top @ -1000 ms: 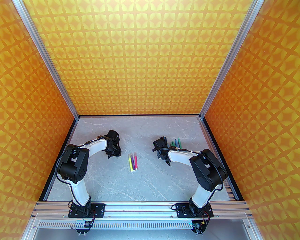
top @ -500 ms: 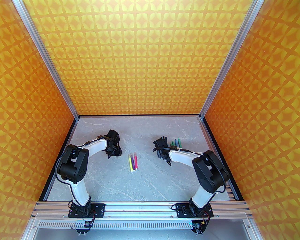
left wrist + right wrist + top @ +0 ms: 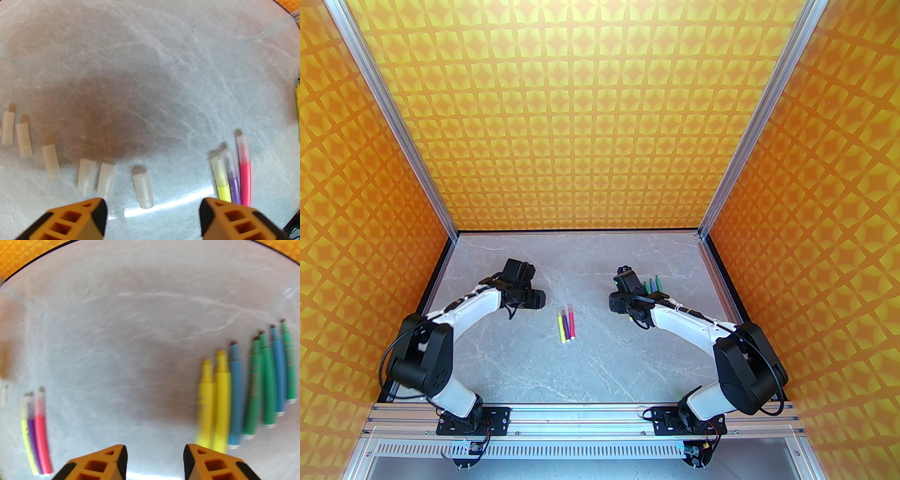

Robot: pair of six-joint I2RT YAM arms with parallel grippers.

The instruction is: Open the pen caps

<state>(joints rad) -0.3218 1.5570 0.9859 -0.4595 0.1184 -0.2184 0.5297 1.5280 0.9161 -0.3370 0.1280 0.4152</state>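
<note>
Currently, the left arm reaches forward from its base and bends inward toward the table's middle. The left gripper (image 3: 152, 218) is low over the table (image 3: 600, 365), fingers spread wide with nothing between them. Just ahead of the gap lies one of the loose pen caps (image 3: 143, 189), flat on the surface and clear of both fingers. The other caps run in a row off to the wrist view's left. To that view's right, near the finger on that side, three capped pens (image 3: 232, 175) (yellow, purple, pink) lie side by side, their clear caps pointing away.

The right arm mirrors this pose, elbow out and wrist turned inward. The right gripper (image 3: 154, 460) is parted and empty; its wrist view is blurred. The uncapped pens (image 3: 235, 394), yellow, blue and green, fan out on that view's right, and the two yellow ones lie nearest the finger. In the top view the capped pens (image 3: 566, 324) sit between the left gripper (image 3: 532, 300) and the right gripper (image 3: 623, 304), touching neither.
</note>
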